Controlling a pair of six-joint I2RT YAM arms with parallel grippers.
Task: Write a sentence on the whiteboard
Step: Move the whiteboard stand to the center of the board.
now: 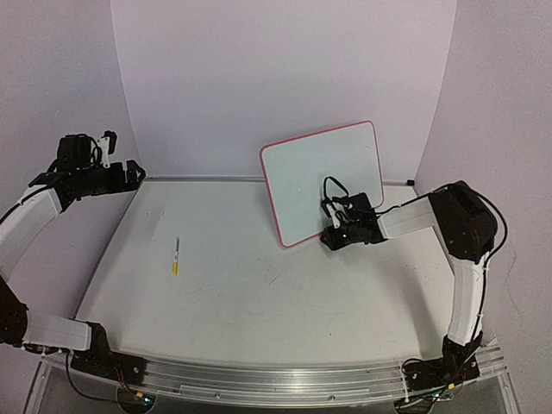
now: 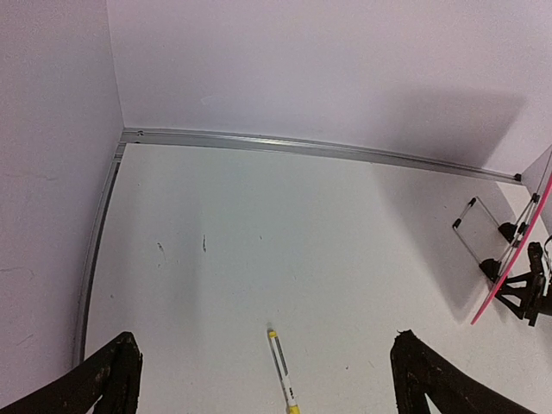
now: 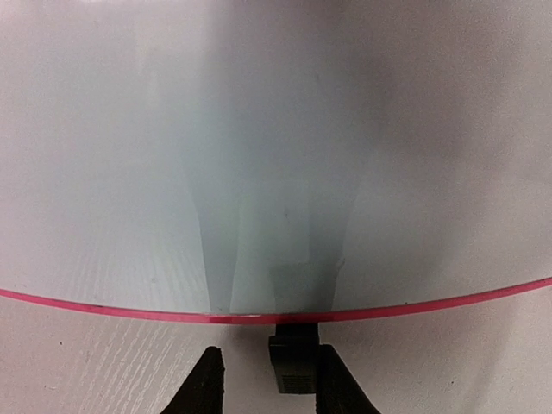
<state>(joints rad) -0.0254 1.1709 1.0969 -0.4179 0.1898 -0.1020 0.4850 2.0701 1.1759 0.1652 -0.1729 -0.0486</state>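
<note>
The whiteboard (image 1: 315, 177) stands tilted at the back right, white with a pink rim; its face (image 3: 259, 155) looks blank and the sentence is not in view. My right gripper (image 1: 333, 236) sits low at the board's bottom edge. In the right wrist view the right gripper (image 3: 269, 355) has its fingers apart around a small black foot (image 3: 293, 371); the foot lies against the right finger, with a gap to the left one. My left gripper (image 1: 129, 171) hangs at the far left, wide open and holding nothing (image 2: 265, 343).
A white pen with yellow ends (image 1: 176, 258) lies on the table left of centre, just ahead of the left gripper (image 2: 283, 371). A metal rail (image 2: 302, 144) runs along the back wall. The board's pink edge (image 2: 509, 278) shows at the far right.
</note>
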